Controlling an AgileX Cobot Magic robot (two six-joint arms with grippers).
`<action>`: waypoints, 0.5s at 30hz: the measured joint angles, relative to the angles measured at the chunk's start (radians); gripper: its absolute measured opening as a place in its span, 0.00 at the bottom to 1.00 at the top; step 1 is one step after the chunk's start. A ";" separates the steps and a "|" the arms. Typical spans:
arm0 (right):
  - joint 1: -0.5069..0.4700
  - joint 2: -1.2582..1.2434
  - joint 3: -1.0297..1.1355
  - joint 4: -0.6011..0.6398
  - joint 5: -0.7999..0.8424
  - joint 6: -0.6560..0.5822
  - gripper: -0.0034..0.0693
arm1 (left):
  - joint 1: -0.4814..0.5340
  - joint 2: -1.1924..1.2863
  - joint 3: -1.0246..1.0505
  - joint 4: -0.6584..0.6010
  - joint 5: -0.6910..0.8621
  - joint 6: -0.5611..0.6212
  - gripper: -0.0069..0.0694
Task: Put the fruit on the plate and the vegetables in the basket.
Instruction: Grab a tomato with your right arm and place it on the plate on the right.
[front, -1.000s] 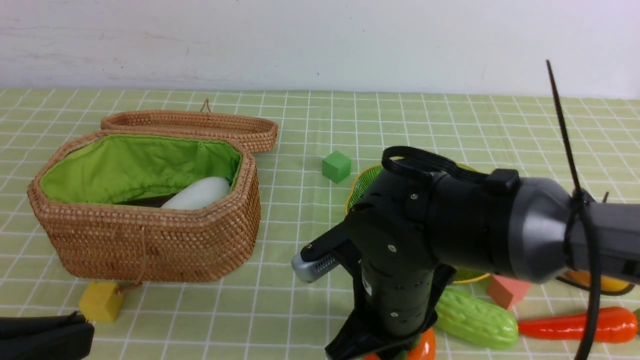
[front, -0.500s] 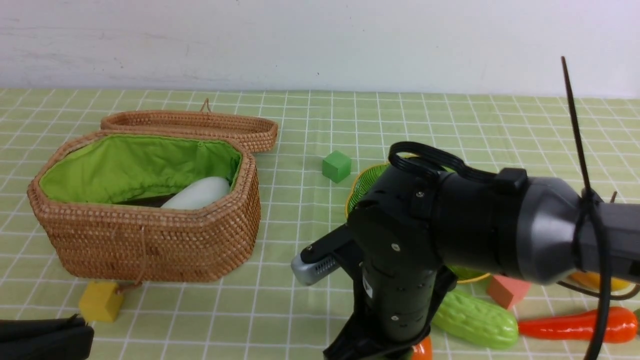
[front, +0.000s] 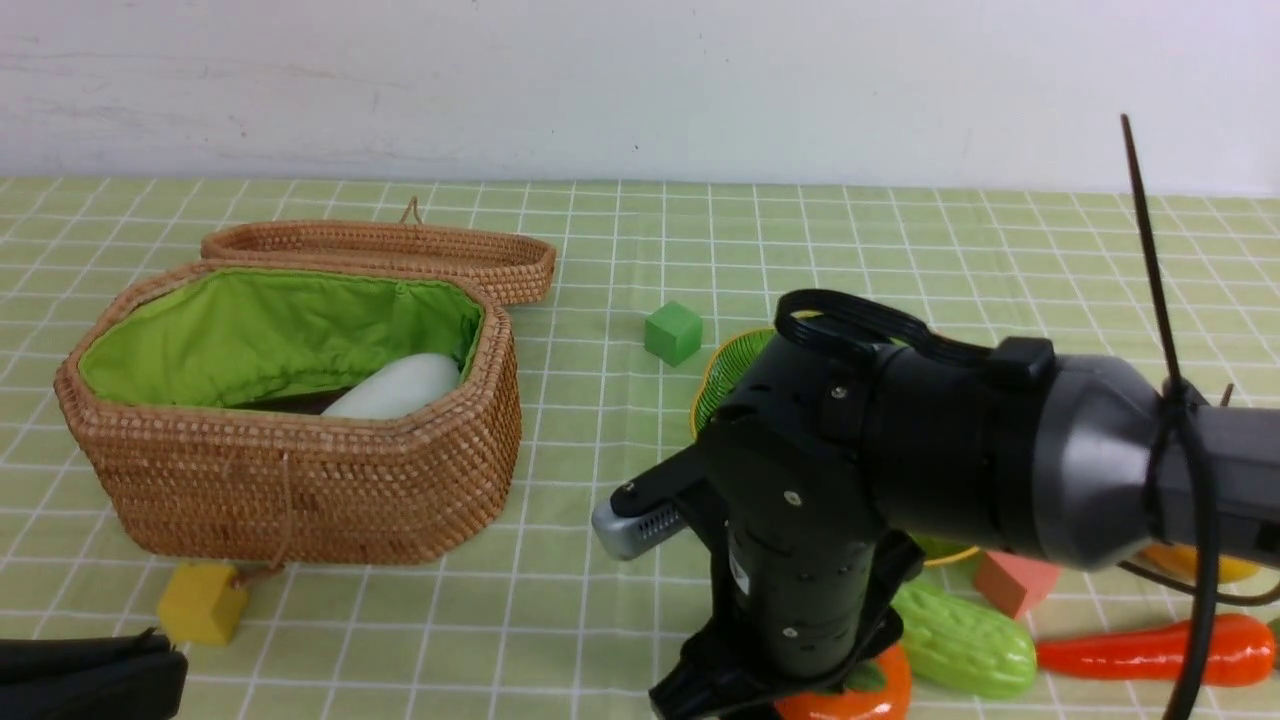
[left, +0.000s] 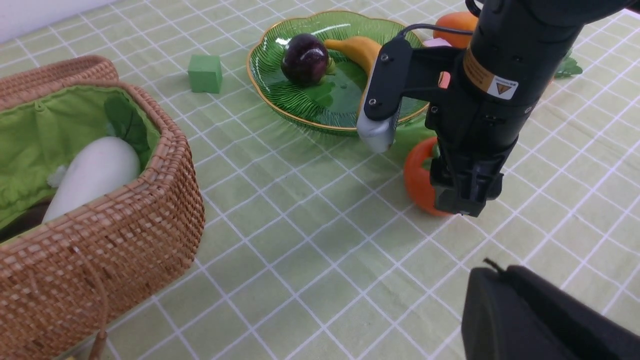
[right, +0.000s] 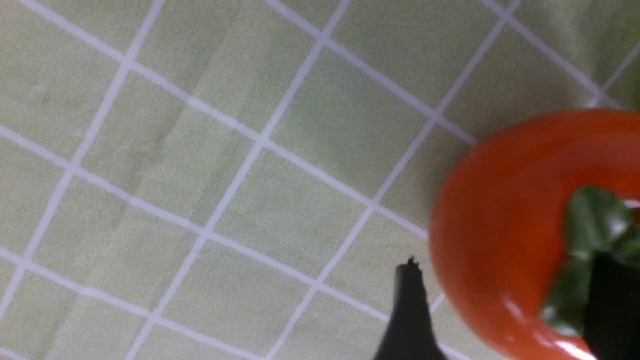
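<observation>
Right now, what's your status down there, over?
Left gripper shut, parked low. Right gripper open, down at the persimmon, which sits on the cloth. Gourd close beside it.

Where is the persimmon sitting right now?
In the front view the persimmon lies on the tablecloth at the near edge, right of centre, beneath the right hand, just left of the green gourd and outside the plate.

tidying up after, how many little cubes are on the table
3. A green cube sits between the basket and the plate, a yellow cube in front of the basket, a pink cube beside the gourd. The right arm may hide more.
</observation>
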 joint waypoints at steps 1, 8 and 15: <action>0.000 0.000 0.000 0.000 0.004 0.001 0.76 | 0.000 0.000 0.000 0.000 0.000 0.000 0.08; 0.002 0.000 0.000 0.019 0.034 0.010 0.85 | 0.000 0.000 0.000 0.000 0.000 0.000 0.08; 0.017 0.023 0.000 -0.072 0.037 0.043 0.86 | 0.000 0.000 0.000 0.000 0.001 0.000 0.08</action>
